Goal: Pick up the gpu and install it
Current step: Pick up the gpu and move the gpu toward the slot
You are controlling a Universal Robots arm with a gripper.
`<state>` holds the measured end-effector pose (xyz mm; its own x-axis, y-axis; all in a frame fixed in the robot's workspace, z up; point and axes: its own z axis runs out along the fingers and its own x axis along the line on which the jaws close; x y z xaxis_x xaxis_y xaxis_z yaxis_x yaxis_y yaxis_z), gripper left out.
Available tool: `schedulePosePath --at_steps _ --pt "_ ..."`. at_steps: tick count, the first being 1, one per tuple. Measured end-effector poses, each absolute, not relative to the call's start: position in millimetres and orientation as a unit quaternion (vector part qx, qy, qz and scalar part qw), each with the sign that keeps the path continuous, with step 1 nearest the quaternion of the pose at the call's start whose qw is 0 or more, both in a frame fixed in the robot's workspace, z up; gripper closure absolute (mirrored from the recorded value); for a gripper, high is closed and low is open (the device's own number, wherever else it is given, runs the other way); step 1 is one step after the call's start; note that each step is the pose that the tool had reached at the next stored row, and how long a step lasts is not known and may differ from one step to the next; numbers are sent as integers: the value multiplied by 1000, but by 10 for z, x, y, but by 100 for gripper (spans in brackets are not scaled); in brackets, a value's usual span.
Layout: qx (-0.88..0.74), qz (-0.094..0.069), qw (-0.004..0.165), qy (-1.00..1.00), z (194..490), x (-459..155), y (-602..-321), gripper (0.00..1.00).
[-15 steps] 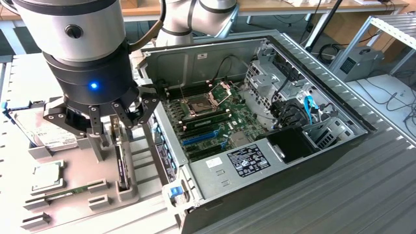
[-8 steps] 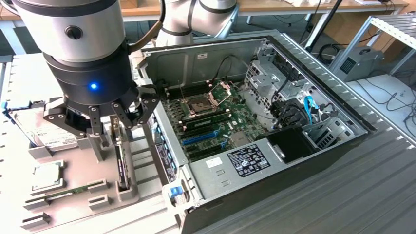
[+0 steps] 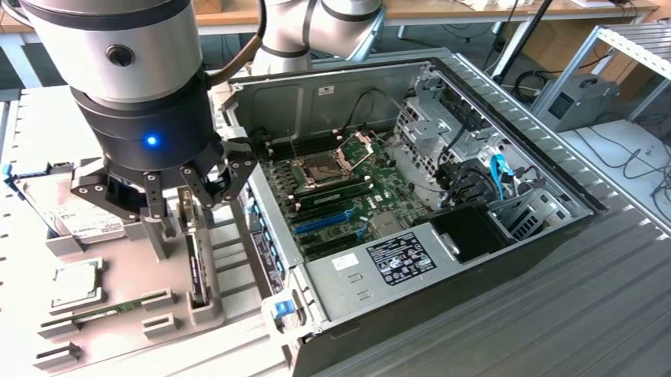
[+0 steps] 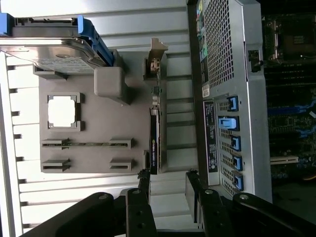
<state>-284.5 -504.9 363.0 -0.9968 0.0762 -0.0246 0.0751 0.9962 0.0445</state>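
The gpu (image 4: 154, 140) stands on its edge in a grey holder on the fixture plate (image 4: 94, 103), its silver end bracket (image 4: 154, 61) at the far end. In the exterior view the gpu (image 3: 196, 271) shows as a thin dark strip beside the case wall. My gripper (image 3: 176, 224) hangs just over it, open, with one finger (image 3: 157, 228) on each side of the card's line. In the wrist view the gripper (image 4: 168, 185) sits at the card's near end, and the card lies closer to one finger (image 4: 144, 180). Nothing is held.
An open computer case (image 3: 524, 157) lies at the exterior view's right, its motherboard (image 3: 346, 192) and blue slots (image 3: 320, 221) exposed. On the plate are a silver hard drive (image 3: 63, 214), a processor chip (image 3: 75, 280) and a narrow memory stick (image 3: 110, 309). The case wall (image 4: 217, 98) runs close beside the gpu.
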Motion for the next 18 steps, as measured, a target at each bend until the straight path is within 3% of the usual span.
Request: schedulePosePath --at_steps 18 --pt "38 22 13 999 3580 -2848 -5044 58"
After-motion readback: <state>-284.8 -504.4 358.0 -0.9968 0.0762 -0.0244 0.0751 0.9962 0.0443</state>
